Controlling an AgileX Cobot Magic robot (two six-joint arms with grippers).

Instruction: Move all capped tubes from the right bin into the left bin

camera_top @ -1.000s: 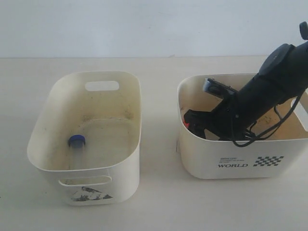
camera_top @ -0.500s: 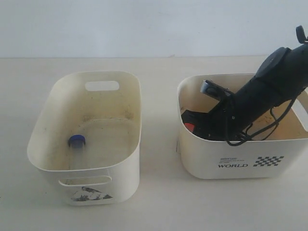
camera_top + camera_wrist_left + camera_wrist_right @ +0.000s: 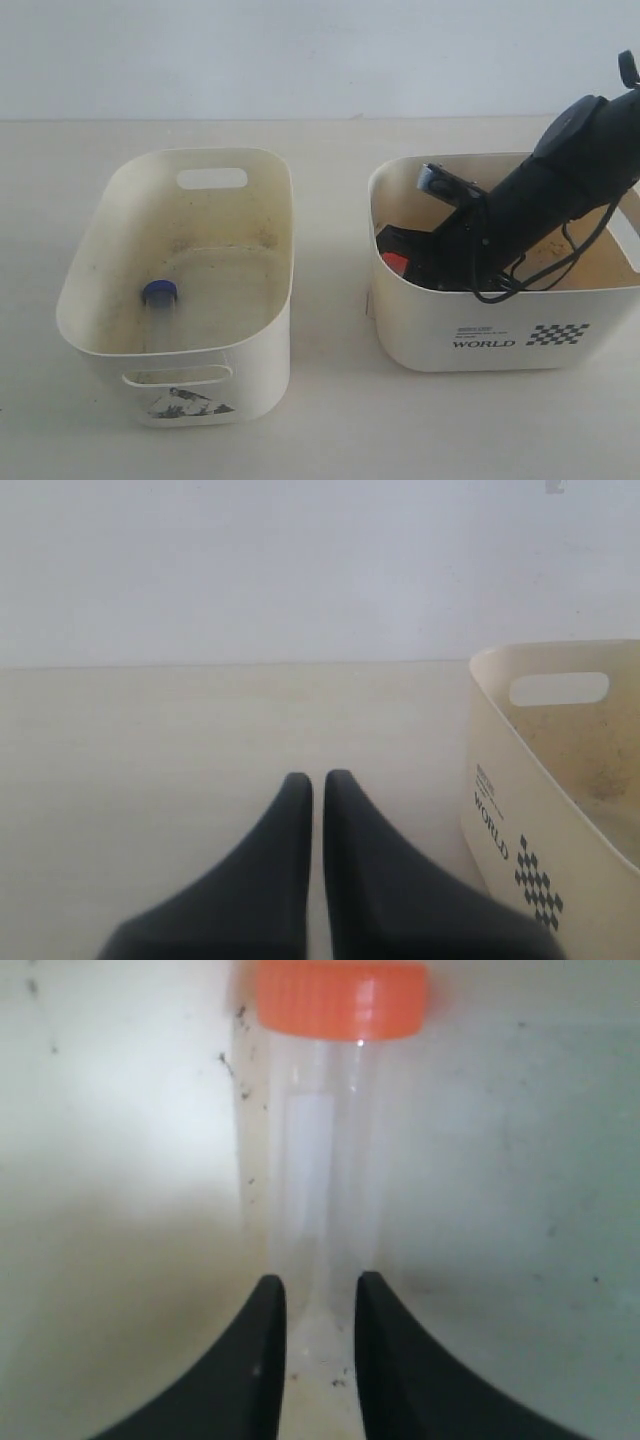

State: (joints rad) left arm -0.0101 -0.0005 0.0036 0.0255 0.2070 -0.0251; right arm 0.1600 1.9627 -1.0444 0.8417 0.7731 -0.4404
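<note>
An orange-capped tube lies on the floor of the right bin, the tub printed "WORLD". My right gripper reaches down into that bin, and its fingertips are closing around the tube's tapered bottom end. In the exterior view only the red cap shows beside the gripper; the arm hides the rest of the bin floor. One blue-capped tube lies in the left bin, the tub with the torn sticker. My left gripper is shut and empty over the table, beside the left bin.
The two bins stand side by side on a pale table, with a strip of bare table between them. A white wall runs behind. The right arm's cable hangs over the right bin's front rim.
The right arm has shifted slightly left. The blue-capped tube and both bins have not moved.
</note>
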